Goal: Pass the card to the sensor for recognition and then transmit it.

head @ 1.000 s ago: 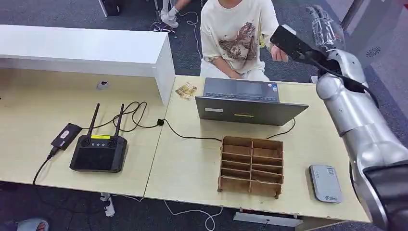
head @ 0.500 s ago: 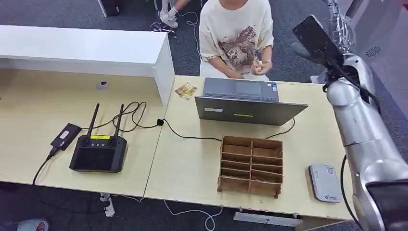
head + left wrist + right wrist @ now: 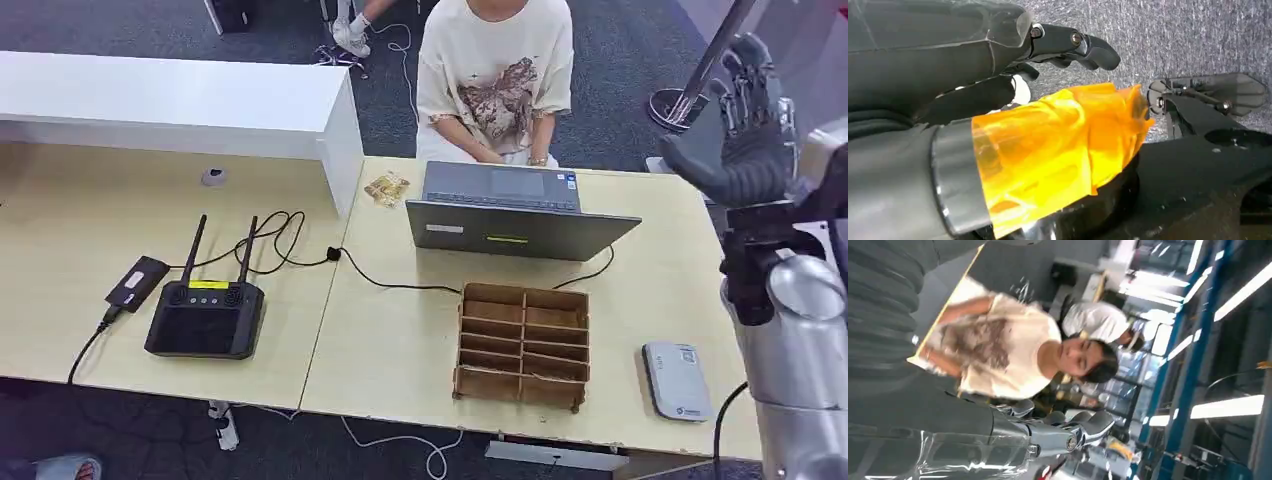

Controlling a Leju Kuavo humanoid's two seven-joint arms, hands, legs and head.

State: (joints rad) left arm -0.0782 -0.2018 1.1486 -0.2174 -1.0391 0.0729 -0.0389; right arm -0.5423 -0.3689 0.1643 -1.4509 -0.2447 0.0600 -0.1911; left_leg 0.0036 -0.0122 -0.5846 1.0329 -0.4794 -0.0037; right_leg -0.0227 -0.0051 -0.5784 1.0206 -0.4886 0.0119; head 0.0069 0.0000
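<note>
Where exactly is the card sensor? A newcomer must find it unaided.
Start at the wooden divider box on the pale table's near edge. Just to its right lies the sensor, a flat light grey pad with rounded corners, the sole thing in that corner.

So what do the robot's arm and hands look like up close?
The right arm is shiny silver and rounded, with a black cable running along it. The right hand is dark grey with thick jointed fingers. The left hand is dark too, under clear plastic wrap, with orange tape around the wrist.
</note>
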